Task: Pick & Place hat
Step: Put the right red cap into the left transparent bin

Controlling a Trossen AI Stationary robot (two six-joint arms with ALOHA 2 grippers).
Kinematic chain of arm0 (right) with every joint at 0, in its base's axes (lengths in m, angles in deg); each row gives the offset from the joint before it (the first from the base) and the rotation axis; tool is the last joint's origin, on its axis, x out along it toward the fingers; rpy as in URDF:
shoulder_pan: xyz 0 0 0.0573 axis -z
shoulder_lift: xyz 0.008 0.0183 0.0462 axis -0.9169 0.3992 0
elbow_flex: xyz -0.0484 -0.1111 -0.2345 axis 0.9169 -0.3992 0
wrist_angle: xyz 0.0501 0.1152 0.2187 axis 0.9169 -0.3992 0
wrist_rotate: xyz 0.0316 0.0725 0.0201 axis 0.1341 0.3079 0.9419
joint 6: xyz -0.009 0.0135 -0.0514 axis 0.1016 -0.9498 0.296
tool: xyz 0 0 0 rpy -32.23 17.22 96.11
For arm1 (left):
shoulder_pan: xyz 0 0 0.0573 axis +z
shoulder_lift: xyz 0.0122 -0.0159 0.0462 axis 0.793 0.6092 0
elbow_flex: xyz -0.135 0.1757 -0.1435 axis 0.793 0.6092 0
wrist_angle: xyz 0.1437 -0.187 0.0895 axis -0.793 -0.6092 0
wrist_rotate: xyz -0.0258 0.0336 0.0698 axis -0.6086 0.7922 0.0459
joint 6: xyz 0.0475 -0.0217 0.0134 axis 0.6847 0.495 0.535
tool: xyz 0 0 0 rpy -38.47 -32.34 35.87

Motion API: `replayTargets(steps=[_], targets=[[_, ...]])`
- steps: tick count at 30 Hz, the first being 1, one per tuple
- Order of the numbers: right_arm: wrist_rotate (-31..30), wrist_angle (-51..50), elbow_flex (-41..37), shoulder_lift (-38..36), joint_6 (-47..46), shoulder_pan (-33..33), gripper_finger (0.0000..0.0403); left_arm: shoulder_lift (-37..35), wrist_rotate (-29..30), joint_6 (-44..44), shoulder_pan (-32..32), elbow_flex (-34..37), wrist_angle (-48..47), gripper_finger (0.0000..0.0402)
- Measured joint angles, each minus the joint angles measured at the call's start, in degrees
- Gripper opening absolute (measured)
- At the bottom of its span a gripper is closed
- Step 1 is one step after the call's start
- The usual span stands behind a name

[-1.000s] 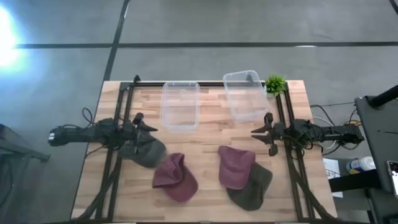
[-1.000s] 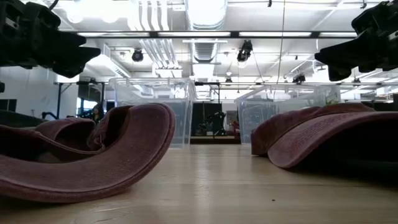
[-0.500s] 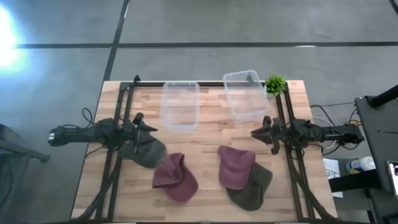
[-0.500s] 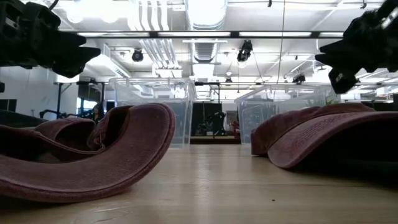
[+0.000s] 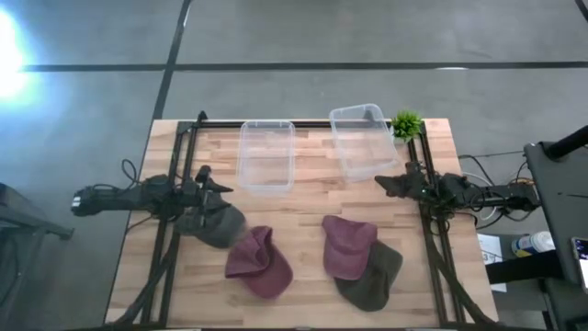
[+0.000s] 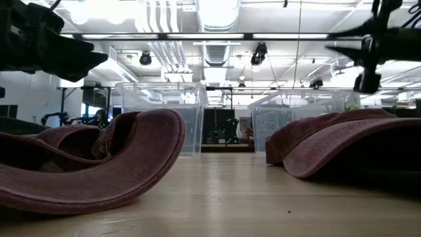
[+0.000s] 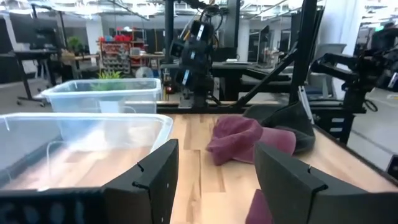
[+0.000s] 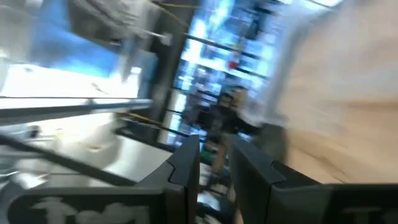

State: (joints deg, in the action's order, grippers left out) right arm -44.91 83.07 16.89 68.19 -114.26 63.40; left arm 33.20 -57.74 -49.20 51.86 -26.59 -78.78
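Change: right gripper [image 5: 384, 183] has rolled and shifted toward the right clear plastic bin [image 5: 360, 140]; fingers nearly together.
Left gripper [image 5: 213, 189]: spread, over the grey cap [image 5: 213, 223].
Hats: four on the wooden table [image 5: 303, 248] — two maroon caps [image 5: 259, 262], two grey; long axes diagonal.
Bins: two.

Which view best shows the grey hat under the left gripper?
The high view: the grey hat lies whole on the table, partly under the left gripper. The low view shows only a dark edge at far left, if that is it. Neither wrist view shows it clearly.
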Motion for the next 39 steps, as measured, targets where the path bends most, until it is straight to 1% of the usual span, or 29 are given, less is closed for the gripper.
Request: replayTargets(steps=[3, 4, 5, 6, 7, 8, 10, 12, 16, 19, 20, 22, 23, 25, 27, 28, 29, 32, 34, 36, 39], targets=[[1.5, 4.7, 0.0, 2.7, -2.9, 0.0, 0.0079, 0.0, 0.0, -2.4, 0.0, 0.0, 1.4, 0.0202], [1.5, 5.5, 0.1, 4.1, -4.3, -0.2, 0.0079, 0.1, -0.1, -6.3, 0.0, 0.0, 3.9, 0.0202], [1.5, 5.5, 0.4, 5.7, -5.4, -0.6, 0.0079, 0.1, -0.9, -13.5, -0.1, 0.0, 6.4, 0.0202], [1.5, 5.2, 1.1, 7.8, -6.2, -1.0, 0.0079, 0.1, -1.8, -23.3, -0.2, 0.0, 9.4, 0.0202], [1.5, 4.6, 2.4, 10.5, -6.9, -1.5, 0.0079, 0.1, -1.9, -32.0, -0.2, 0.0, 12.5, 0.0202], [1.6, 3.6, 4.2, 13.9, -7.2, -2.4, 0.0079, 0.2, -1.2, -38.7, -0.2, 0.0, 14.7, 0.0202], [3.5, 0.6, 9.3, 21.0, -6.6, -4.5, 0.0079, 0.2, 1.0, -47.8, -0.2, 0.0, 17.9, 0.0202], [7.0, -4.2, 16.0, 29.0, -4.8, -7.0, 0.0079, 0.2, 1.6, -52.4, -0.2, 0.0, 20.7, 0.0202], [13.8, -19.0, 29.3, 43.0, 2.1, -13.1, 0.0079, 0.2, 2.0, -53.4, -0.2, 0.0, 22.4, 0.0202], [16.9, -28.3, 36.9, 52.5, 0.9, -16.5, 0.0079, 0.2, 2.5, -53.4, -0.2, 0.0, 22.4, 0.0202], [17.7, -29.8, 38.7, 55.6, -0.4, -17.1, 0.0079, 0.3, 2.5, -53.4, -0.2, 0.0, 22.4, 0.0202], [21.5, -30.3, 41.4, 61.3, -3.0, -17.4, 0.0079, 0.3, 2.7, -52.1, -0.2, 0.0, 22.4, 0.0202], [23.7, -29.8, 42.5, 64.2, -4.0, -16.9, 0.0079, 0.3, 2.9, -51.2, -0.2, 0.0, 22.4, 0.0202], [25.6, -26.3, 45.1, 69.6, -5.4, -17.1, 0.0079, 0.3, 3.1, -50.1, -0.2, 0.0, 22.4, 0.0202], [23.9, -25.5, 50.1, 74.3, -5.4, -19.1, 0.008, 0.3, 3.1, -50.1, -0.2, 0.0, 22.2, 0.0202], [22.2, -28.3, 53.6, 76.4, -5.2, -20.4, 0.008, 0.3, 3.1, -50.1, -0.2, 0.0, 21.9, 0.0202], [20.7, -33.5, 57.3, 78.4, -4.5, -22.1, 0.008, 0.3, 3.1, -50.1, -0.2, 0.0, 21.6, 0.0202], [16.2, -56.7, 68.5, 86.0, -3.0, -27.3, 0.0081, 0.6, 3.1, -50.1, -0.2, 0.0, 21.0, 0.0202], [14.3, -66.4, 74.5, 91.0, -3.3, -30.4, 0.0087, 1.1, 4.2, -50.2, -0.2, 0.0, 20.9, 0.0202], [13.8, -70.3, 79.5, 95.3, -3.4, -32.9, 0.0099, 1.5, 6.7, -51.3, -0.2, 0.0, 20.9, 0.0202], [13.7, -70.5, 85.4, 101.8, -3.0, -35.7, 0.0132, 2.2, 8.8, -52.2, -0.2, 0.0, 19.9, 0.0202]])
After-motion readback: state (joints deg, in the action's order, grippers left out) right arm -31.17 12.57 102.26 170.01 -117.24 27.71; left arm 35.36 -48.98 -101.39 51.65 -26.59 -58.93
